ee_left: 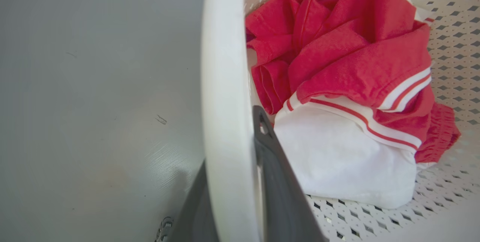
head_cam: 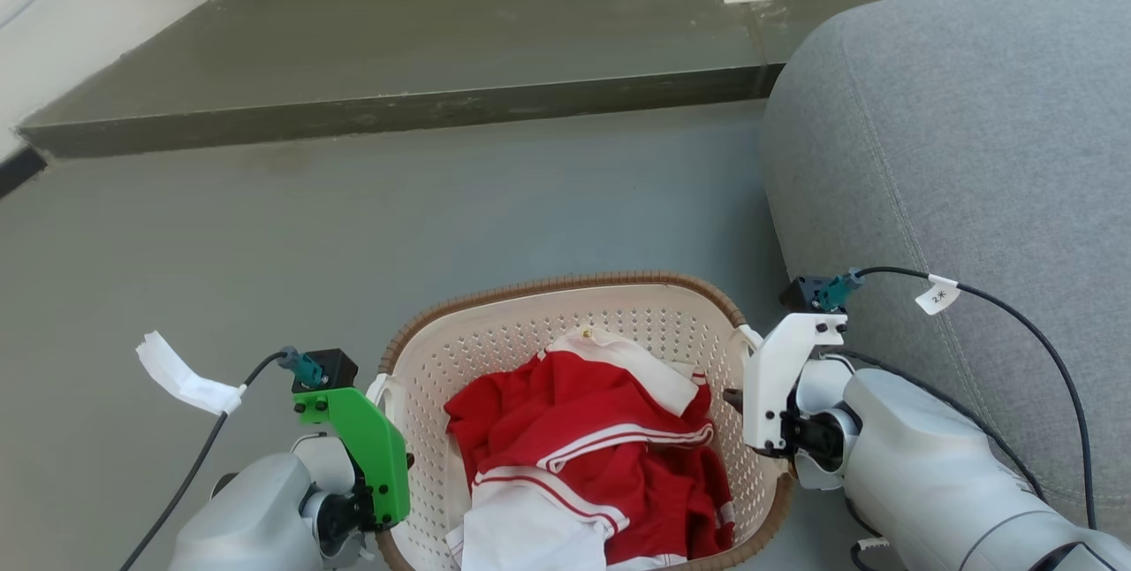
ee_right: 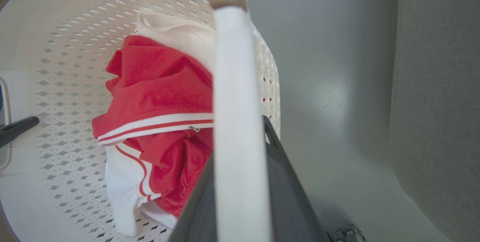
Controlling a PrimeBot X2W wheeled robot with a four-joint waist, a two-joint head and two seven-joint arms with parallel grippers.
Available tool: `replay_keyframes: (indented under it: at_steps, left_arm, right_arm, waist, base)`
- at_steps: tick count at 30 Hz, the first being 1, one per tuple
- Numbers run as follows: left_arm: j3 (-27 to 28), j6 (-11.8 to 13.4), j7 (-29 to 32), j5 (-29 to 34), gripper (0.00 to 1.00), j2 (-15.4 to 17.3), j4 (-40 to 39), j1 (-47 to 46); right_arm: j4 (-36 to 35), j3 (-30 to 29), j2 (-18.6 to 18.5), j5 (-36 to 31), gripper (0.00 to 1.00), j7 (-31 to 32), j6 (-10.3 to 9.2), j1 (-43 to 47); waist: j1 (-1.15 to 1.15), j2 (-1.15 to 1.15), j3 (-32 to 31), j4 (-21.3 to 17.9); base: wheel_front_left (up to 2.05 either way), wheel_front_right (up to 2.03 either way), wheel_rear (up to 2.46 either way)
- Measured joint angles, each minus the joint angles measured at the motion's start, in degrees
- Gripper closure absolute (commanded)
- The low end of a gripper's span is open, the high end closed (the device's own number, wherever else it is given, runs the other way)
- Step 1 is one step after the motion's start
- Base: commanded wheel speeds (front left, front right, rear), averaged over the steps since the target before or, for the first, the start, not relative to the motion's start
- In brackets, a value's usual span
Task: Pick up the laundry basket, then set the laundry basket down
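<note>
A cream-white perforated plastic laundry basket (head_cam: 530,332) with brown woven-look rim, loaded with red-and-white clothes (head_cam: 583,430), is pictured against a glossy grey floor (head_cam: 442,200), near a grey fabric sofa (head_cam: 954,156) and before a dark raised step (head_cam: 398,49). Its white side handles (ee_left: 221,84) are clamped by the jaws of the left gripper (ee_left: 232,148) and right gripper (ee_right: 240,141).

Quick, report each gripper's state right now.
Left gripper: closed on the laundry basket, gripping a side handle.
Right gripper: closed on the other handle.
</note>
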Motion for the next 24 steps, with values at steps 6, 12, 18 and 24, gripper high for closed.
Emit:
replay_keyframes:
  at_steps: [6, 12, 18, 24]
  left_arm:
    - [-0.2, 0.0, -0.7, -0.1, 1.00, 0.3, -0.2, -0.2]
    - [-0.5, 0.0, -1.8, -0.2, 1.00, 0.9, -0.6, -1.3]
    - [-0.9, 0.0, -4.3, 0.0, 1.00, 1.5, -1.1, -2.9]
    - [-0.6, 0.0, -8.2, 0.2, 1.00, 2.5, -2.3, -3.8]
  right_arm:
    - [-0.2, 0.3, 0.0, 0.4, 1.00, -0.4, 0.00, -0.3]
    - [-0.5, 0.5, 0.0, 0.5, 1.00, -1.9, -0.02, -0.9]
    - [-0.9, 0.5, 0.0, 0.6, 1.00, -4.6, -0.15, -2.3]
    - [-1.7, 0.5, 0.1, 0.5, 1.00, -8.2, -0.65, -3.3]
  waist:
    - [0.00, 0.00, 1.4, -0.2]
    - [0.00, 0.00, 3.0, -0.5]
    - [0.00, 0.00, 5.8, -0.5]
    - [0.00, 0.00, 9.7, -0.5]
  base:
    - [0.00, 0.00, 0.00]
    - [0.00, 0.00, 0.00]
    - [0.00, 0.00, 0.00]
    - [0.00, 0.00, 0.00]
